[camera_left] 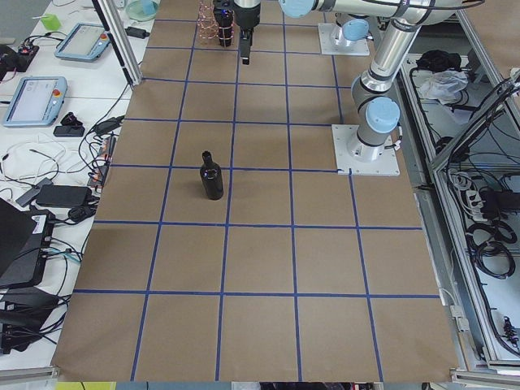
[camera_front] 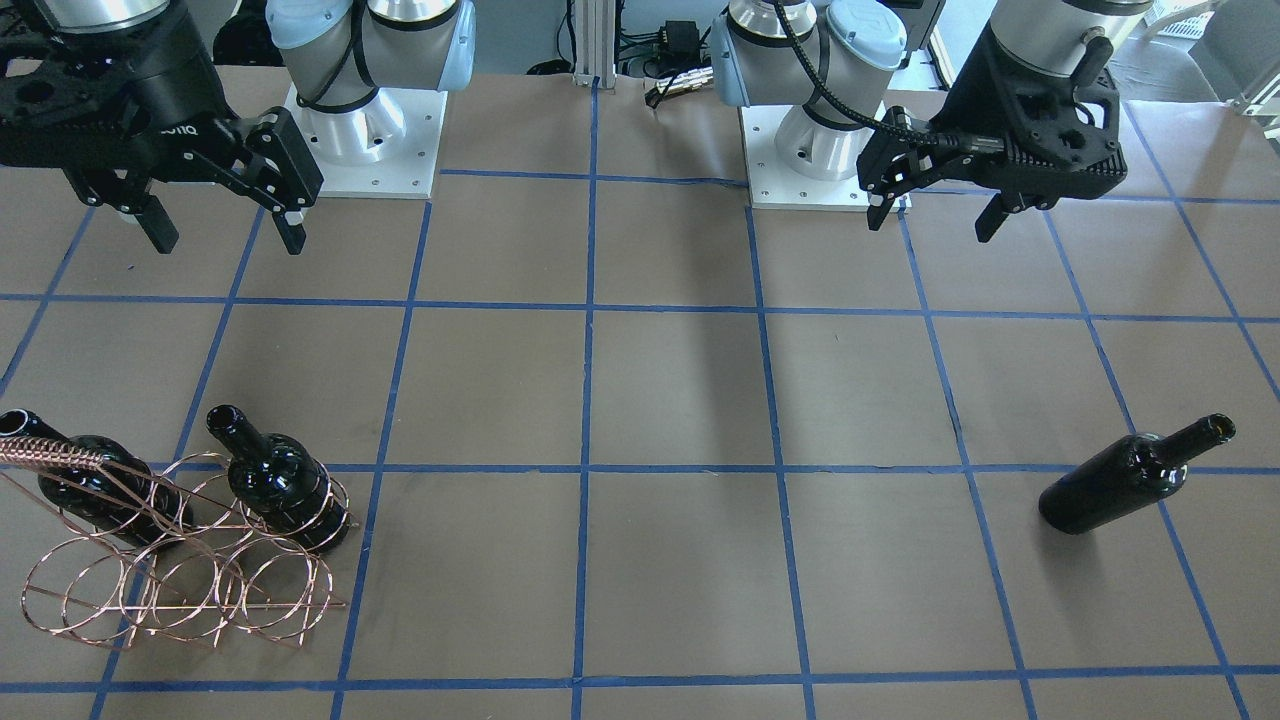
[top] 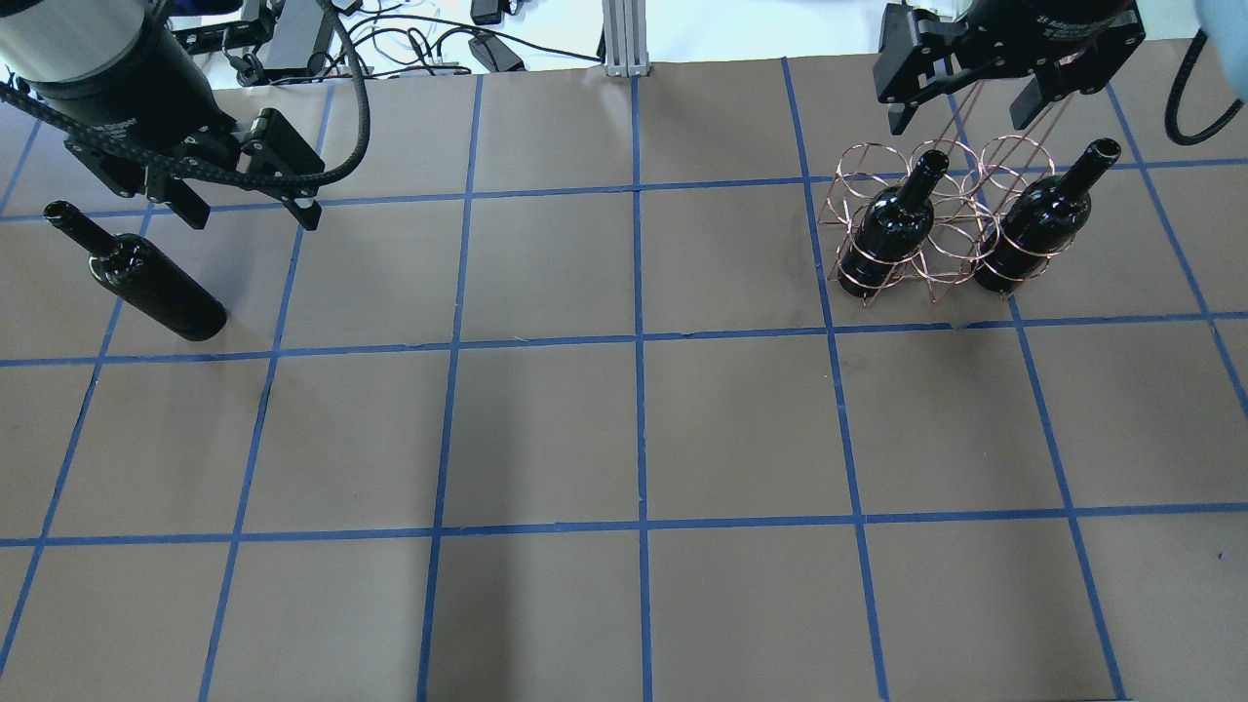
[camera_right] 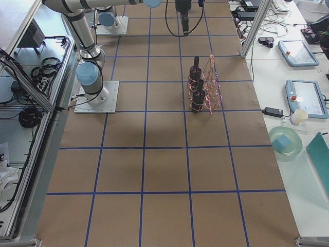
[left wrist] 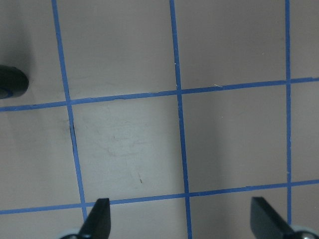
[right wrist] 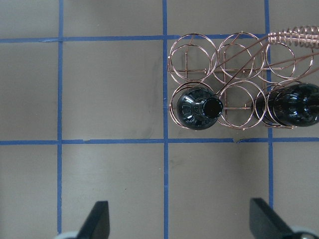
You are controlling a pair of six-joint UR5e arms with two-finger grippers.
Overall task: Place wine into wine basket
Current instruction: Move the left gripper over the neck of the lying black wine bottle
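Observation:
One wine bottle stands upright on the table, glossy black, neck pointing up. My left gripper hovers open just to its right and above, holding nothing; the bottle's base shows at the left wrist view's edge. The copper wire wine basket stands at the far right with two more bottles standing tilted in its hoops. My right gripper hangs open above the basket's far side, empty. From the front, the lone bottle is far from the basket.
Brown paper with a blue tape grid covers the table. The two arm bases stand on white plates at the robot's edge. Cables and tablets lie on side benches beyond the table.

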